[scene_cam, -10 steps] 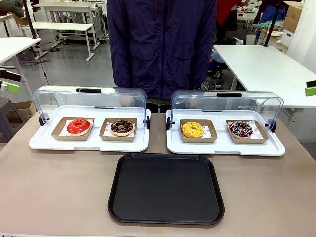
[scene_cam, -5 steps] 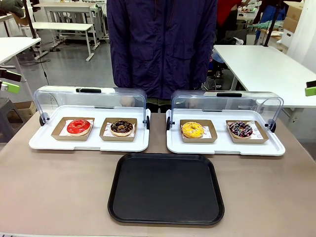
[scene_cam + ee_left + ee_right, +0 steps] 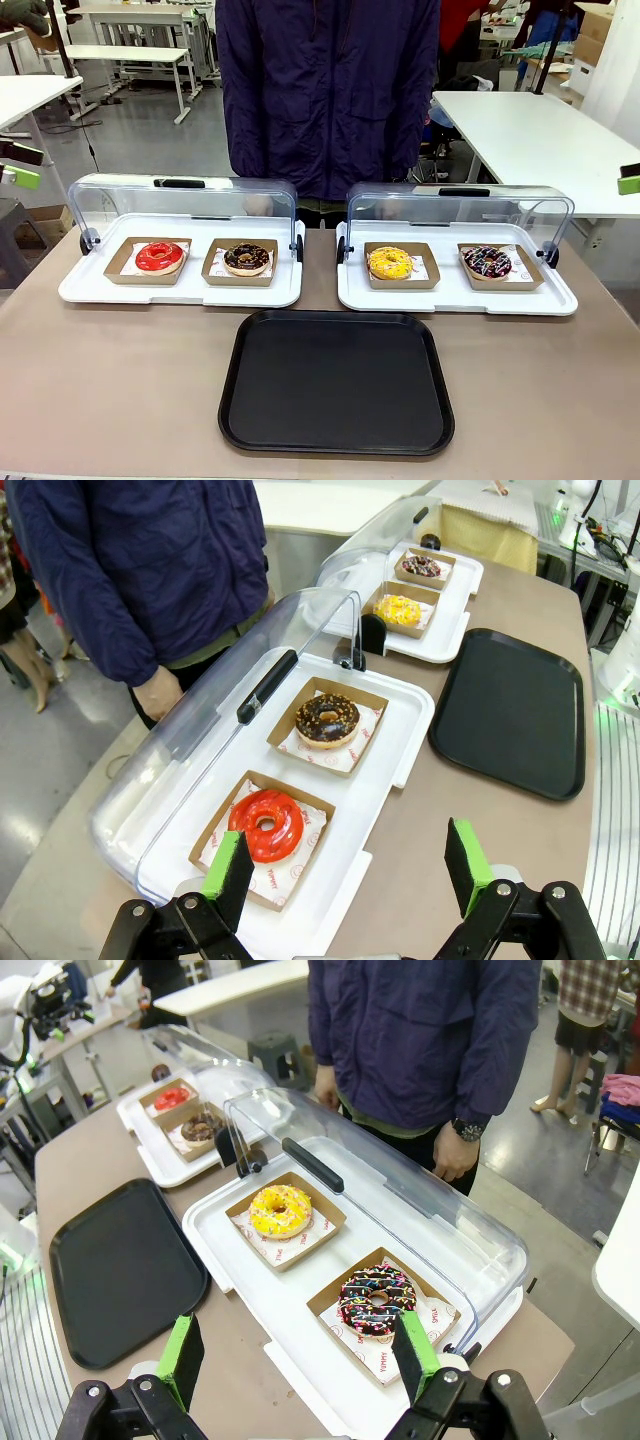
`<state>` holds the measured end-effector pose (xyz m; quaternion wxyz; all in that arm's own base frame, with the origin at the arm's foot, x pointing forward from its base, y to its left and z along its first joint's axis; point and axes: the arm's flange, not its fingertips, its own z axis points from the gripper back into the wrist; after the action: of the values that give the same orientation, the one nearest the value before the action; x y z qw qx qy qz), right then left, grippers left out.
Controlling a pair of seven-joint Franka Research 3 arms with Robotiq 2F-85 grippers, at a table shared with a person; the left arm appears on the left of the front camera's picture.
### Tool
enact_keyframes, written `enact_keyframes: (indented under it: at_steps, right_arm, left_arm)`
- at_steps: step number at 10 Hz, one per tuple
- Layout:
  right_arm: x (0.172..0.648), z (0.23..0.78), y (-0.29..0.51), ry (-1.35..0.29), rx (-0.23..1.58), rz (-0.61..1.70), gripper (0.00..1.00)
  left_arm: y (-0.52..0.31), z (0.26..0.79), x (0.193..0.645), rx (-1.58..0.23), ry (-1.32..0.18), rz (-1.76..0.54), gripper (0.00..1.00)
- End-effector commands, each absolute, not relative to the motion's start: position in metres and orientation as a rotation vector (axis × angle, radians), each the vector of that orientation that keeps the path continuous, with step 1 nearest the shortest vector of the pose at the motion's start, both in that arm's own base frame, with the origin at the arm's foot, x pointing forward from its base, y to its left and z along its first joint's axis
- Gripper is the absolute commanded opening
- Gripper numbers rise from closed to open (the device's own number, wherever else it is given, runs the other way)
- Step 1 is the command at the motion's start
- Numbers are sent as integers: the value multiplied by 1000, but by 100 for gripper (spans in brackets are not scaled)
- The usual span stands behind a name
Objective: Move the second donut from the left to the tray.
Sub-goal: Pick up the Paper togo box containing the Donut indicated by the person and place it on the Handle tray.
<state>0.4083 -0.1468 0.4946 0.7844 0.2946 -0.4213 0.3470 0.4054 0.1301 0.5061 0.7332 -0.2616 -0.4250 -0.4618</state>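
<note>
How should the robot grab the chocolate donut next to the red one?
Probably by the near wall of its brown cardboard dish, coming down from above on the robot's side. The chocolate donut lies flat with soft-looking glaze on top, and the clear lid stands raised behind it, so the far side is blocked.

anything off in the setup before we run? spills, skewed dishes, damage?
Nothing stands out. The red donut, chocolate donut, yellow donut and sprinkled donut each sit whole in a cardboard dish on the two white trays, clear lids tipped back. The black tray lies flat in front; no spills visible.
</note>
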Motion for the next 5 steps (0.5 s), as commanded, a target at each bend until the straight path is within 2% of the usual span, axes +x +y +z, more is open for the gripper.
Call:
enact_keyframes:
  at_steps: [1,5]
  right_arm:
    - [409,496,-146,-915,639,751,100]
    - [409,496,-146,-915,639,751,100]
  left_arm:
    - [129,508,405,-581,-943,-1020,100]
    - [129,508,405,-581,-943,-1020,100]
